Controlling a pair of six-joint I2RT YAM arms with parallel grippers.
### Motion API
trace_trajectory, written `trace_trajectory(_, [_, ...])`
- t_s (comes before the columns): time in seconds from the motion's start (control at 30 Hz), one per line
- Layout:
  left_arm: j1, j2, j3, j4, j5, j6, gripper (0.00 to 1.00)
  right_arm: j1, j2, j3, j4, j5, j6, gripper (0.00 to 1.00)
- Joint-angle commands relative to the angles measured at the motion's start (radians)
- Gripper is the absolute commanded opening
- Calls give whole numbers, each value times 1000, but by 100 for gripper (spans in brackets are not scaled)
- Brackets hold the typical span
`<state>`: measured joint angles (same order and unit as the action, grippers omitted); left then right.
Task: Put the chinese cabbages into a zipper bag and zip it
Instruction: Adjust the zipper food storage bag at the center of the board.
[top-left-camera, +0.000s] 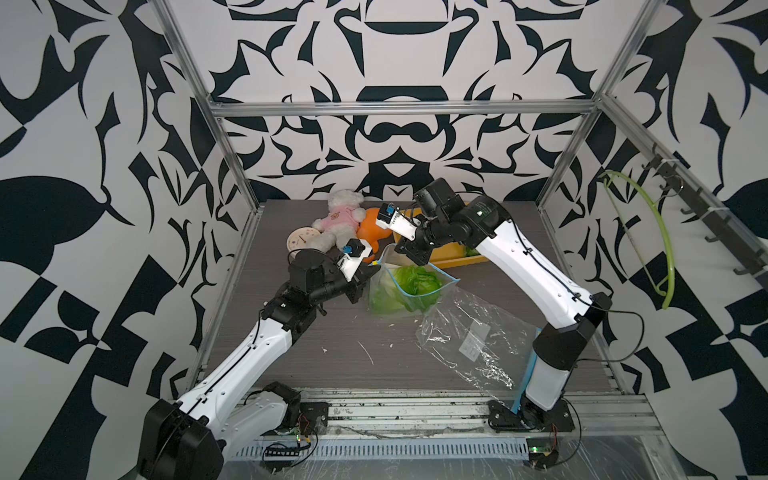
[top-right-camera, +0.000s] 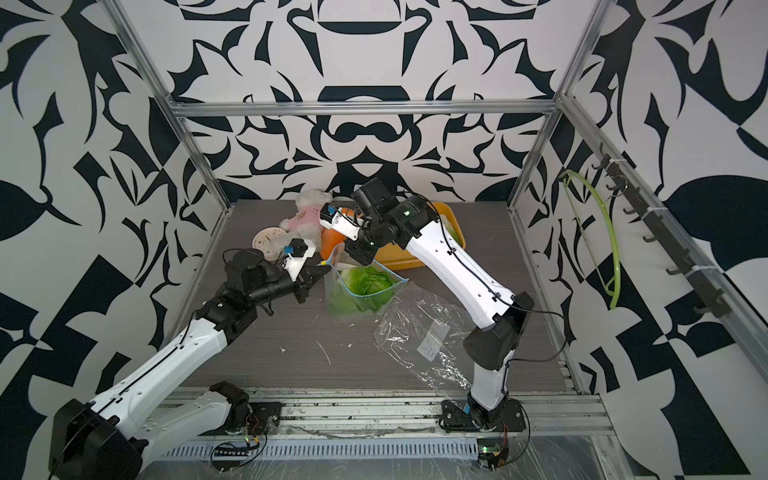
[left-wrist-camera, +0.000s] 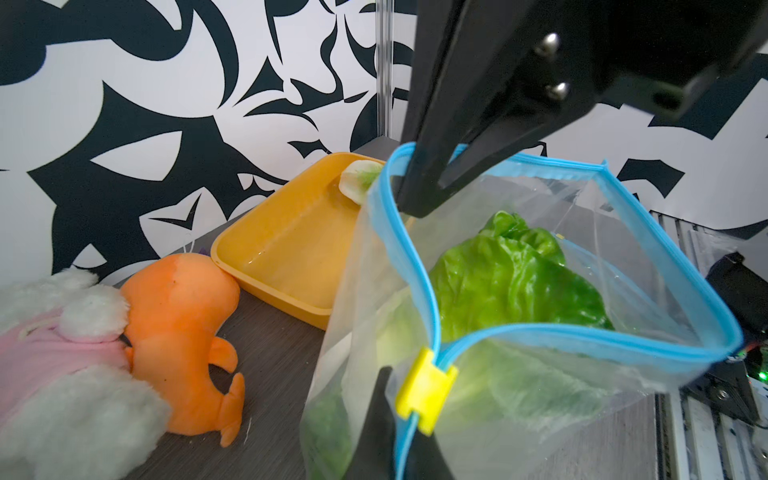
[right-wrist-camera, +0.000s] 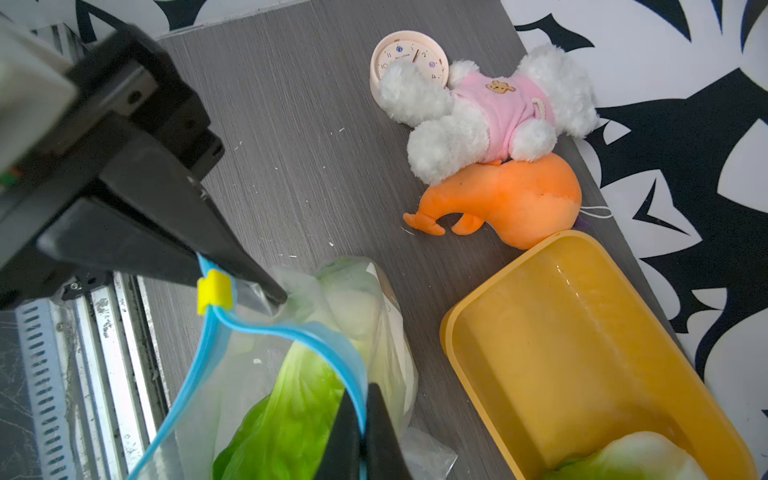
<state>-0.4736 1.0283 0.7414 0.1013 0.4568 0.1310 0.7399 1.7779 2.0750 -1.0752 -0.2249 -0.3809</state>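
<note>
Pinching the bag by its slider with the left gripper, by its rim with the right gripper; best held wide for the last cabbage in the tray.

Both arms reach forward and inward, wrists tipped down. Left gripper and right gripper each pinch the bag rim, jaws closed.

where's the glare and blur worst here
In both top views glare speckles the empty plastic bag. Left wrist: the right claw pinching the zipper bag looms dark, soft-edged. Right wrist: wet sheen in the yellow tray; left claw blurred.
</note>
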Motion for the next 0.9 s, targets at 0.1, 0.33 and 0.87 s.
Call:
trace_trajectory(0.1, [-2,-15,43,-46,-10,-1,0,-58,-183,-74,61,-33,56,28])
trace_trajectory(0.33, [-2,-17,62,-74,-38,-28,0,-159,-393,-318,87,-35,130,57])
trace_trajectory(0.87, [0,30,141,-156,-95,-33,0,-168,-469,-520,-7,-13,68,57])
